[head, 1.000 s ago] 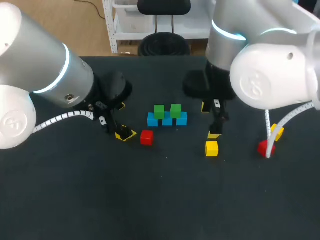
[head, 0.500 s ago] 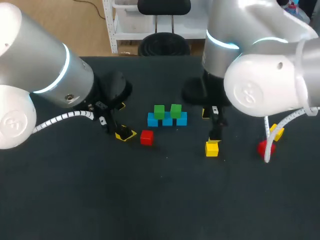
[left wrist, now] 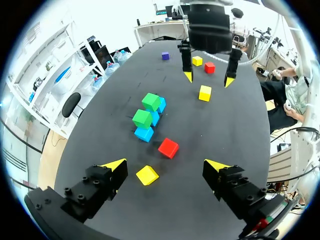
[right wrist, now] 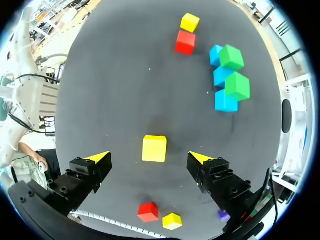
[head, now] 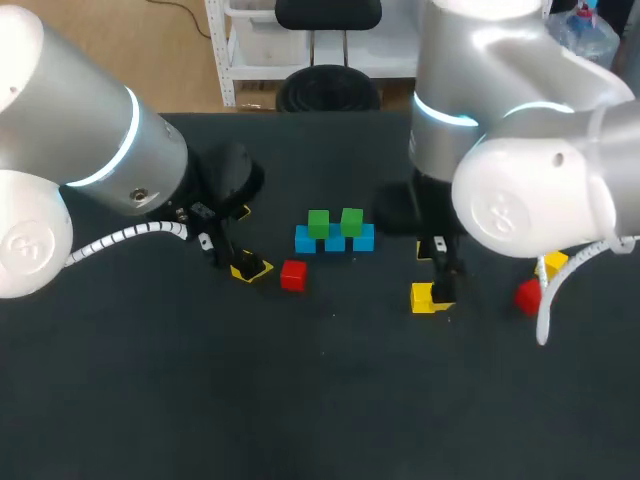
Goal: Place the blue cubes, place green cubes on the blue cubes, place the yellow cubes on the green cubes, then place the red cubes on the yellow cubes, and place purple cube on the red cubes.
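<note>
Head view has three blue cubes (head: 335,242) in a row, slightly apart, at the middle of the frame on the dark desk (head: 330,390), and two green cubes (head: 318,222) sit on top of that row. Left of centre, the left claw (head: 240,245) points down at the desk with the first yellow cube (head: 250,270) at its lower fingertip. The first red cube (head: 293,275) lies just right of that cube. Right of centre, the right claw (head: 435,275) hangs low over the second yellow cube (head: 423,297). Farther right lie the second red cube (head: 527,296) and the third yellow cube (head: 552,264), both partly behind a white cable. From the left wrist, the left claw (left wrist: 165,166) is spread wide and grips nothing. The first yellow cube (left wrist: 147,175) rests on the desk between its fingers, nearer one of them and touching neither. The first red cube (left wrist: 168,147) is just ahead of it, and the blue cubes (left wrist: 144,133) and green cubes (left wrist: 142,119) stand beyond. Well ahead is the right claw (left wrist: 209,79) above the second yellow cube (left wrist: 205,93), with the purple cube (left wrist: 165,56), the third yellow cube and the second red cube past it. From the right wrist, the right claw (right wrist: 149,159) is likewise open. The second yellow cube (right wrist: 154,148) sits between its fingertips with a gap on each side. The purple cube (right wrist: 223,216) peeks out beside one finger's base.
</note>
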Controlling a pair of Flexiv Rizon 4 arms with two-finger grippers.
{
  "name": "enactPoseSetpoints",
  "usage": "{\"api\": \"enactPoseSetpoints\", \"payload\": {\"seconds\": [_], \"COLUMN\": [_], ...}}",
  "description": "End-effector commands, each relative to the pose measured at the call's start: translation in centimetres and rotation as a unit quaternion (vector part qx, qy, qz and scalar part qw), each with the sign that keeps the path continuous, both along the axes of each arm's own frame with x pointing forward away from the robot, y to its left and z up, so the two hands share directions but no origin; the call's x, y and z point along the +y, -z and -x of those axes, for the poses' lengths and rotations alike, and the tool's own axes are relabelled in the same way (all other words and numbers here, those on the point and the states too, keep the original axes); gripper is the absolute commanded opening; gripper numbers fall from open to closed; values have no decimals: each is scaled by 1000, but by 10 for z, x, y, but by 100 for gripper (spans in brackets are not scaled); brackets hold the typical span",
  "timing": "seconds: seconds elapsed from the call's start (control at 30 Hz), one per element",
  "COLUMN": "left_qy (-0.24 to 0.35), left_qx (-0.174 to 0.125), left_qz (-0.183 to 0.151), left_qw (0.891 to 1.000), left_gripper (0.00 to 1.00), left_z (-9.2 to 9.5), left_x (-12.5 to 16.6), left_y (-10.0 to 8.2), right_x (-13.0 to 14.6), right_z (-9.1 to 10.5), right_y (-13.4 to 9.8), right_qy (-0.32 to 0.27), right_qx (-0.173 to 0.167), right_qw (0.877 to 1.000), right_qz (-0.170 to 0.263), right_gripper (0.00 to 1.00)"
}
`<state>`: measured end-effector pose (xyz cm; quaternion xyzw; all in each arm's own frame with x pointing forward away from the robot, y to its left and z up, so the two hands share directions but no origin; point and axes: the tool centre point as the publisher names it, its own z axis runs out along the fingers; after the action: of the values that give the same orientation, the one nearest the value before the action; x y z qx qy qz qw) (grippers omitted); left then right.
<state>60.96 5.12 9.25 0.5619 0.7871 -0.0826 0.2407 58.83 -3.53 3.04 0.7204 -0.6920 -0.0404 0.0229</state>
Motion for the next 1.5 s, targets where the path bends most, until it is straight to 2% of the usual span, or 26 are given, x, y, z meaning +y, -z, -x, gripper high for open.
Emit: {"api": "enactPoseSetpoints", "payload": {"seconds": [0.03, 0.47, 0.83, 0.9, 0.93, 1.0, 1.13, 1.27, 1.37, 1.5], "left_qy": [-1, -1, -1, -1, -1, -1, -1, -1, -1, -1], "left_qx": [1, 1, 1, 1, 1, 1, 1, 1, 1, 1], "left_qz": [-1, -1, -1, -1, -1, -1, -1, -1, -1, -1], "left_qw": [1000, 1000, 1000, 1000, 1000, 1000, 1000, 1000, 1000, 1000], "left_gripper": [100, 100, 100, 100, 100, 100, 100, 100, 100, 100], "left_z": [-1, -1, -1, -1, -1, -1, -1, -1, -1, -1], "left_x": [-1, -1, -1, -1, -1, -1, -1, -1, -1, -1], "left_y": [0, 0, 0, 0, 0, 0, 0, 0, 0, 0], "right_x": [1, -2, -6, -6, -6, -5, -4, -4, -4, -3], "right_z": [-3, -2, -4, -5, -5, -5, -5, -5, -5, -5], "right_y": [13, 31, 35, 35, 35, 34, 33, 33, 32, 32], "right_qy": [3, 13, 16, 15, 14, 13, 12, 10, 10, 8], "right_qx": [1, 19, 22, 21, 20, 19, 17, 16, 15, 14], "right_qw": [1000, 1000, 1000, 1000, 1000, 1000, 1000, 1000, 1000, 1000], "right_qz": [2, 4, 14, 15, 15, 15, 15, 16, 16, 16], "right_gripper": [100, 100, 100, 89, 87, 67, 53, 50, 56, 46]}}
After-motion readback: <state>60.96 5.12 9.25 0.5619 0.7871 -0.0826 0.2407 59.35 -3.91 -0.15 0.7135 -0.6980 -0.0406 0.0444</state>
